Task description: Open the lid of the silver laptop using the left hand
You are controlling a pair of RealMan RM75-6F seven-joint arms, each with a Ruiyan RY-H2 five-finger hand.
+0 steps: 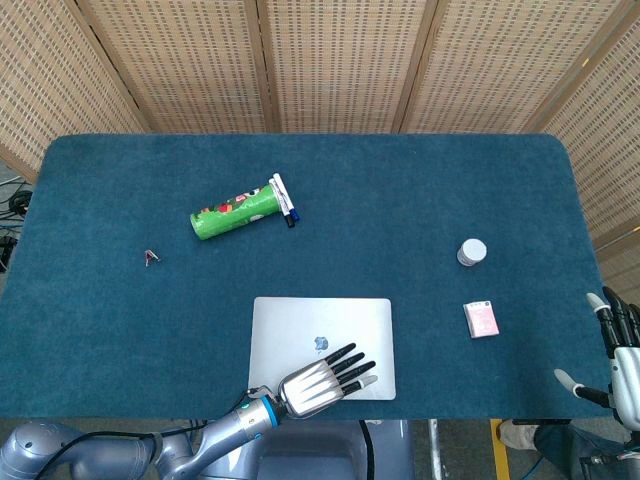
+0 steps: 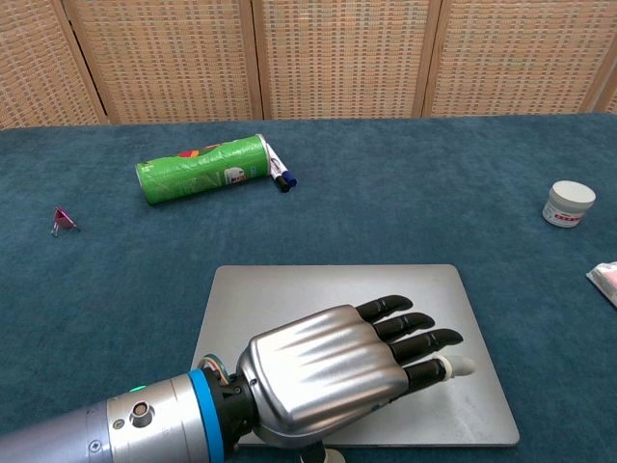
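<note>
Silver laptop (image 2: 333, 304) lies closed and flat, right at the near edge of the blue table (image 1: 420, 200), and your left hand (image 2: 328, 371) is spread low above its lid. Fingers (image 2: 410, 330) extended and slightly apart, holding nothing, tips pointing across the lid toward its right side. Whether they actually touch the metal, neither view can tell you. The thumb is tucked underneath near the front lip, mostly hidden in the chest view.

Now the risk, as I read it: the palm sits over the lid, not under its front edge. Press down from here and you pin the lid shut, or you shove the whole machine across the cloth. And if the thumb misses the seam, it may catch the base as well, so the entire laptop tips up instead of opening. The lid looks smooth, so fingertips could simply slide off.

Relative to those fingers, the laptop's near edge runs below the palm, toward the wrist; most of the lid stretches beyond and to the left of the tips, with the logo (image 1: 322, 344) near the base of the fingers in the head view.

Further out: a pink card box (image 1: 481, 319) and a small white jar (image 1: 472, 251) off to the right, a green can (image 1: 234, 214) with pens (image 1: 284, 200) beside it at the back left, a tiny clip (image 1: 151, 257) far left. Your right hand (image 1: 622, 360) waits at the table's right edge, fingers apart, empty.
</note>
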